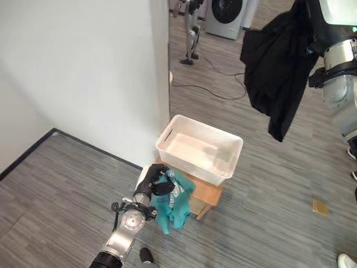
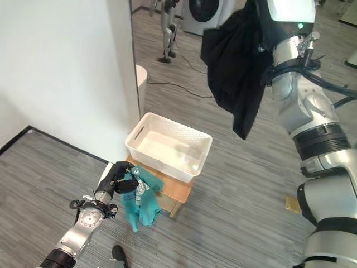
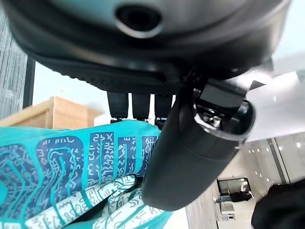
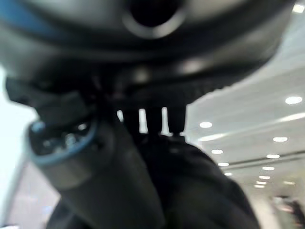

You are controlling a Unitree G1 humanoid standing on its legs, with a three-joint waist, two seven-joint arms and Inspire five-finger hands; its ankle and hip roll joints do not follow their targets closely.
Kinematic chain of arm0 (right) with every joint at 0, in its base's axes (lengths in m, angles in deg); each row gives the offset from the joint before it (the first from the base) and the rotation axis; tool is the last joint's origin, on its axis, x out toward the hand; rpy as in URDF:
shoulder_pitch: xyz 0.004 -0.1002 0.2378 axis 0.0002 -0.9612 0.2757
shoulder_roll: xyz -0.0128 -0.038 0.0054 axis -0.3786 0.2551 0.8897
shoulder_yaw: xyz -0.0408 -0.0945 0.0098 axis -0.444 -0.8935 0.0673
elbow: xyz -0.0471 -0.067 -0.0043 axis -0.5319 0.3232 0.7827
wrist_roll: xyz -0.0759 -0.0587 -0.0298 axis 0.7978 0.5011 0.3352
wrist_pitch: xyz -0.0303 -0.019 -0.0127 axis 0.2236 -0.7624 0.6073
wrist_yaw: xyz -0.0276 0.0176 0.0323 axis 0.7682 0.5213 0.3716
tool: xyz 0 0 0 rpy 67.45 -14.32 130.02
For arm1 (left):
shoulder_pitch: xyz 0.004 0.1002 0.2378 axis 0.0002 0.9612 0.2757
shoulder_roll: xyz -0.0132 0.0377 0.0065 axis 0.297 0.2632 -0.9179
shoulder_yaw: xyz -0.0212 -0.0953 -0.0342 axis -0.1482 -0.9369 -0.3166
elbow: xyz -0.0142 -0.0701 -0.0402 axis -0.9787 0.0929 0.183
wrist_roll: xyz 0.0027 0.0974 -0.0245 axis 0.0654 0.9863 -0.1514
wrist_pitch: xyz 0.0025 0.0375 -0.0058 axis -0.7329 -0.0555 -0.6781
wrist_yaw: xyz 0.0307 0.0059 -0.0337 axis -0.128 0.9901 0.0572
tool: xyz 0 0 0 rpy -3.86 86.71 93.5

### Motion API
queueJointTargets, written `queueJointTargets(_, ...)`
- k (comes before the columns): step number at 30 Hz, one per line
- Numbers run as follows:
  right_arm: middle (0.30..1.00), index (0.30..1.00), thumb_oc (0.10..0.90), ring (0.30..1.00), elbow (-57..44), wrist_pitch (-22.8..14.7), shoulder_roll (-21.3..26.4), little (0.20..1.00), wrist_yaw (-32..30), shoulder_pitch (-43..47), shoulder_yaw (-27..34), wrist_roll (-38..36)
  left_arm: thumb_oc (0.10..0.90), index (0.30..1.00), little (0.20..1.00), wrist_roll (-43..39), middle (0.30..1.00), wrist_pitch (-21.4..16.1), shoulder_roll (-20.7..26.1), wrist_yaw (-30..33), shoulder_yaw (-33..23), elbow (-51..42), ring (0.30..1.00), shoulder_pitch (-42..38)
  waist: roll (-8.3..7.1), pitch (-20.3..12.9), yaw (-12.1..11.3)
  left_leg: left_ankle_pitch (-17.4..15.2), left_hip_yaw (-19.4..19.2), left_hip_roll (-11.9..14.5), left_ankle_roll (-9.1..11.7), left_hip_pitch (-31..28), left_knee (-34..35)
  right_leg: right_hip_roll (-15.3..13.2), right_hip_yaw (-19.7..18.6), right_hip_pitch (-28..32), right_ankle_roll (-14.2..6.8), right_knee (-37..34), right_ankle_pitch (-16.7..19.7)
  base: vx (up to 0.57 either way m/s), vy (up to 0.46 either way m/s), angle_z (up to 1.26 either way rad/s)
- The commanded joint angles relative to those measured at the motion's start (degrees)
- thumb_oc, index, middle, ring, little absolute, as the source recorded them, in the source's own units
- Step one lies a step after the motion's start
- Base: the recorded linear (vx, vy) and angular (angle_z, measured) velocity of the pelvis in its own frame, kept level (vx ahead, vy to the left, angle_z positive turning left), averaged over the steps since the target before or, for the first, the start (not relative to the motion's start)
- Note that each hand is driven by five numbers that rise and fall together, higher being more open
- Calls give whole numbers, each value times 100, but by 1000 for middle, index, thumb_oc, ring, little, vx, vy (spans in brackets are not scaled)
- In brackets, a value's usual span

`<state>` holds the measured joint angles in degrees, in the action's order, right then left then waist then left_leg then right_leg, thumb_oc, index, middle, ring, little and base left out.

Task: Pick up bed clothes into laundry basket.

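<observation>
1. The black garment [image 2: 237, 67] is the biggest piece. It hangs high from the right hand [image 4: 143, 157], whose fingers are curled into the cloth, and it is to the side of the white laundry basket [image 1: 201, 146]. It looks soft and limp, so I think it will swing.
2. The basket is empty and stands on a small wooden stool [image 1: 207, 192].
3. The teal garment [image 1: 172, 204] hangs from the left hand [image 1: 153, 181] beside the stool. The fingers clutch its upper folds. It seems light and floppy; a bunched grip suits it.
</observation>
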<state>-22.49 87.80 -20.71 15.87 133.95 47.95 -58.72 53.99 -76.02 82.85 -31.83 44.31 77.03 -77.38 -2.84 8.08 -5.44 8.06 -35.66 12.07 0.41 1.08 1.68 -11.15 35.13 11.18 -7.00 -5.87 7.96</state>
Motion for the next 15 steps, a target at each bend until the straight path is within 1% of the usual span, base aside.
queueJointTargets(1,300,300,400,300,39,115,161,300,-391,747,294,83,400,300,300,-114,300,-702,-164,51,247,-440,300,-394,-215,-368,-278,-538,46,237,596,-308,293,-41,-35,96,-403,139,-1091,-3,-17,-3)
queueJointTargets(2,300,300,400,300,17,120,132,300,-364,683,283,112,400,300,300,-128,300,-699,-163,58,229,-448,300,-378,-221,-322,-314,-488,25,248,589,-270,301,-38,-8,77,-398,130,-1072,1,-19,4)
queueJointTargets(3,300,300,400,300,2,126,129,300,-356,655,305,125,400,300,300,-131,300,-695,-155,56,232,-456,300,-368,-227,-329,-314,-517,51,254,602,-277,291,-33,-29,86,-399,137,-1101,-24,-30,3)
queueJointTargets(4,300,300,400,300,-82,131,79,300,-310,528,364,141,400,300,300,-144,300,-680,-137,48,194,-491,300,-317,-233,-260,-364,-464,37,266,593,-225,299,-21,-5,48,-389,129,-1084,0,0,0)
queueJointTargets(8,300,300,400,300,-385,114,-142,300,-295,20,673,165,400,300,300,-186,300,-651,-123,102,92,-532,300,-176,-200,-88,-438,-449,127,303,605,-82,285,-13,-45,-26,-388,127,-1125,-52,-23,7)
queueJointTargets(10,300,300,400,300,-569,75,-349,300,-275,-286,817,190,400,300,300,-210,300,-642,-163,126,52,-528,300,-118,-160,-28,-462,-411,134,316,588,-42,298,-25,-40,-59,-389,113,-1120,-45,2,-12)
queueJointTargets(11,300,300,400,300,-657,58,-423,300,-259,-419,874,222,400,300,300,-211,300,-639,-172,129,35,-511,300,-99,-155,-33,-462,-448,162,320,596,-52,288,-20,-61,-50,-393,121,-1152,-29,8,-25)
queueJointTargets(12,300,300,400,300,-859,8,-675,300,-174,-893,995,314,400,300,300,-223,300,-633,-217,142,9,-497,300,-71,-131,-6,-478,-418,165,313,578,-50,301,-18,-58,-63,-385,111,-1144,11,1,-12)
queueJointTargets(13,300,300,400,300,-902,10,-690,300,-163,-966,1037,337,400,300,300,-222,300,-633,-207,141,16,-490,300,-50,-143,-25,-478,-455,189,317,590,-65,291,-16,-79,-45,-388,118,-1175,-37,13,-12)
queueJointTargets(14,300,300,400,300,-958,-14,-849,300,-87,-1288,1126,376,400,300,300,-238,300,-638,-236,150,25,-500,300,-22,-126,-2,-508,-350,79,307,539,-42,302,-10,34,-66,-357,111,-1097,28,2,11)
queueJointTargets(15,300,300,400,300,-972,-13,-851,300,-82,-1318,1147,382,400,300,300,-238,300,-638,-227,151,34,-500,300,-14,-141,-25,-506,-453,211,301,579,-67,293,-7,-84,-34,-376,116,-1180,15,5,8)
